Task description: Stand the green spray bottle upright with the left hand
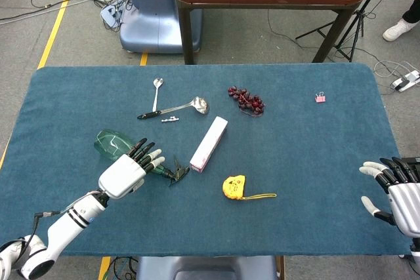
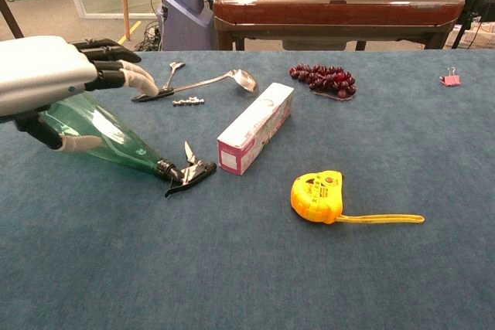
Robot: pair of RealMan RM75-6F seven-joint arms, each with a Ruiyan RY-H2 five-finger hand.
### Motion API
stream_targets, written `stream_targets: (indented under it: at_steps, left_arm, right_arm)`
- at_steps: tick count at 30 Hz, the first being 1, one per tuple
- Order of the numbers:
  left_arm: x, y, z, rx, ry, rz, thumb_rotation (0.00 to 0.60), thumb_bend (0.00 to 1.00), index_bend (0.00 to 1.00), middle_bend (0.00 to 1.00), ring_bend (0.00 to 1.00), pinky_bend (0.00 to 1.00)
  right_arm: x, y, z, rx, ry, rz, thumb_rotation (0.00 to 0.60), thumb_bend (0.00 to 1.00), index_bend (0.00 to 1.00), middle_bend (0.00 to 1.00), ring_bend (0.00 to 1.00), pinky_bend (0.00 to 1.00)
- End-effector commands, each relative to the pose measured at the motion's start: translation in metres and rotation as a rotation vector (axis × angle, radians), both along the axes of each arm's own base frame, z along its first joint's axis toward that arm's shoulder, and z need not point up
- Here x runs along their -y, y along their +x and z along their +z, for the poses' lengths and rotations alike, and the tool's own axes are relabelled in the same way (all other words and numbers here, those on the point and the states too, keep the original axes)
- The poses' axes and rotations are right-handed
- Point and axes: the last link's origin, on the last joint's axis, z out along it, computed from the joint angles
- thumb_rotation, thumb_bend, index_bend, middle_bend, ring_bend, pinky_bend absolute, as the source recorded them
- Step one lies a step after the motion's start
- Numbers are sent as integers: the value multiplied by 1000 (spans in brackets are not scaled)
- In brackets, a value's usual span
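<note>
The left hand (image 1: 126,174) hangs over the narrow half of the green spray bottle (image 2: 108,138), fingers (image 2: 124,75) spread and extended, thumb low on the near side; it holds nothing, and from the chest view I cannot tell whether it touches the plastic at all. The bottle lies on its side on the blue counter (image 1: 315,162), fat base pointing toward the far left, black trigger head (image 1: 176,172) toward the white and pink box (image 1: 209,143), close beside it but apart. To do this well, I'd say the hand should settle lower and wrap the body where it is broad enough to fill the palm, not at the thin neck, then pivot the bottle about its base so the trigger swings up and away from the box. The faceted plastic looks light and slippery, so a firm, even hold matters. The right hand (image 1: 395,189) hovers open above the counter's near right edge, well away. The yellow tape measure (image 1: 234,187) lies nearer us, out of the path.
</note>
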Motion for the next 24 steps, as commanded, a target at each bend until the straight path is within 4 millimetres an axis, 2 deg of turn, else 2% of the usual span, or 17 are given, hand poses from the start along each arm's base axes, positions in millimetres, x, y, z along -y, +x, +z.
stream_targets:
  at_steps: [1, 6, 12, 18, 24]
  left_arm:
    - [-12, 9, -22, -125, 11, -50, 600, 329, 148, 138, 24, 0]
    - [-23, 12, -42, -224, 16, -42, 600, 330, 161, 138, 24, 0]
    - [-35, 15, -57, -297, 39, -29, 600, 330, 195, 138, 24, 0]
    - [-41, 16, -67, -397, 75, -60, 600, 329, 208, 143, 24, 0]
    - [-41, 10, -68, -463, 93, -39, 600, 330, 208, 148, 24, 0]
  right_arm:
    - [0, 0, -1, 2, 1, 0, 600, 256, 311, 280, 142, 123]
    - [-1, -2, 0, 4, 0, -6, 600, 256, 311, 280, 142, 123]
    - [-2, -4, 1, 6, -3, -12, 600, 256, 311, 280, 142, 123]
    - [-4, -5, 4, 7, -8, -17, 600, 257, 311, 280, 142, 123]
    - [-6, -8, 5, 9, -13, -26, 600, 256, 311, 280, 142, 123]
